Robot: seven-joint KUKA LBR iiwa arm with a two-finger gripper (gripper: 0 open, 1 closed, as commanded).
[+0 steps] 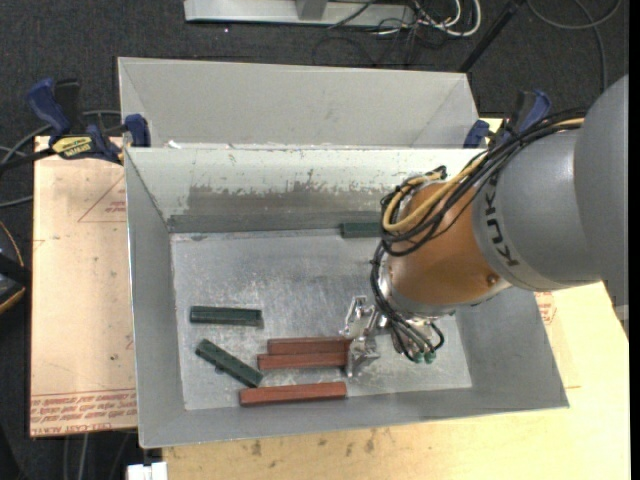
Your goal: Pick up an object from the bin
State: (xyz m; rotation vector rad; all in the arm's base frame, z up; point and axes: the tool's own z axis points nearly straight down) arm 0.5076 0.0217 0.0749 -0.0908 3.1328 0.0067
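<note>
While the tool [360,348] sits low in the lower middle of the frame, you see it at the right end of the upper brown bar [305,351], which lies flat on the floor of the bin [150,268]. You cannot tell whether the tool is released, clenched or grasping that bar. Just below, the lower brown bar [293,395] lies roughly parallel. Left of both, a slanted green bar [228,363] lies near the upper brown bar's left end, with a level green bar [226,316] above it. A far green bar [360,230] rests against the back wall.
</note>
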